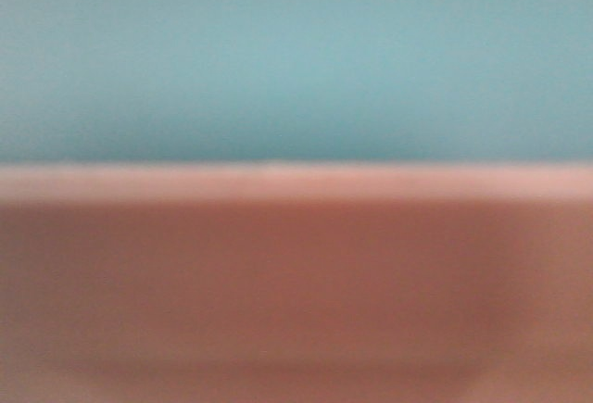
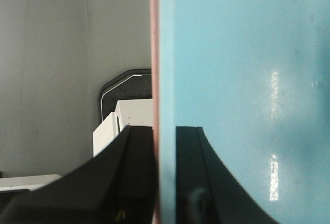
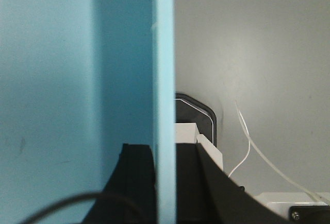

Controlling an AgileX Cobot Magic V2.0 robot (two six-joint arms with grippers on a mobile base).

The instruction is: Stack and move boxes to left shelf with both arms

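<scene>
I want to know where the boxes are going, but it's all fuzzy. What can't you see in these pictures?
1. Left shelf: in no view; the blurred blue box and pink box fill the front view.
2. What is in the boxes: cannot tell in full; both wrist views show bare blue inside the wall, but not the whole box.
3. Left gripper and right gripper: cut off by the bottom edge, each straddling the blue wall.

1. I see the salmon pink box (image 1: 296,283) filling the lower front view, blurred, its paler rim running level.
2. The light blue box (image 1: 296,51) sits nested inside the pink box, its glossy wall rising above that rim, flush against the pink wall.
</scene>
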